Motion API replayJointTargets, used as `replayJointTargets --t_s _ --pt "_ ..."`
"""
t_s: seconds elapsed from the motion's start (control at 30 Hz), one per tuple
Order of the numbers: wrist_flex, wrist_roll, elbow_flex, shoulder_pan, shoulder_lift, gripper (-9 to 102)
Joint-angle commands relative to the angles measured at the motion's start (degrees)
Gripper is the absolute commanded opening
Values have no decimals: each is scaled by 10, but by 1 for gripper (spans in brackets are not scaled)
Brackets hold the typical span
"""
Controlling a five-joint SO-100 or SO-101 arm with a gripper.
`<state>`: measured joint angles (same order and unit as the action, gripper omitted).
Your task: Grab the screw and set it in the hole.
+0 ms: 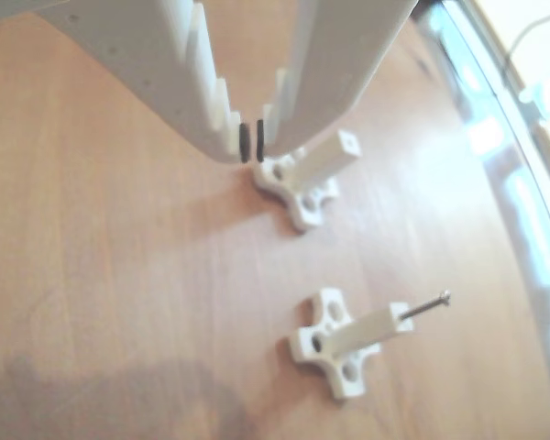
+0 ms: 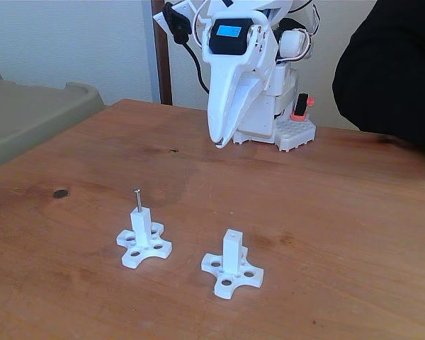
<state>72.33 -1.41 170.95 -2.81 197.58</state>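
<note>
The thin dark screw (image 2: pixel 137 199) stands upright in the hole of the left white post (image 2: pixel 142 230) in the fixed view. In the other view the screw (image 1: pixel 427 306) sticks out of that post (image 1: pixel 367 332) on its cross-shaped base. The second post (image 2: pixel 232 256) stands to the right with its small end hole (image 2: pixel 231 232) bare; the same hole (image 1: pixel 348 142) faces the camera in the other view. My gripper (image 2: pixel 218 144) hangs above the table behind both posts, shut on nothing. In the other view its dark pads (image 1: pixel 245 139) nearly meet at the gripper tip (image 1: pixel 252 142), just beside the bare post (image 1: pixel 312 170).
A person's dark sleeve (image 2: pixel 393 67) reaches in at the top right. A grey-green tray (image 2: pixel 35 113) lies at the table's left edge. The arm's base (image 2: pixel 292 131) stands at the back. A small dark knot (image 2: pixel 59 193) marks the wooden table (image 2: pixel 326 212).
</note>
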Motion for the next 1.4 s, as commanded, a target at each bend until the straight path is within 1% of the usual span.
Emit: replayJointTargets --t_s 0.0,1.17,1.37 --pt "22 -7 12 4 11 0" --pt "22 -2 12 8 11 0" --pt "21 23 12 33 11 1"
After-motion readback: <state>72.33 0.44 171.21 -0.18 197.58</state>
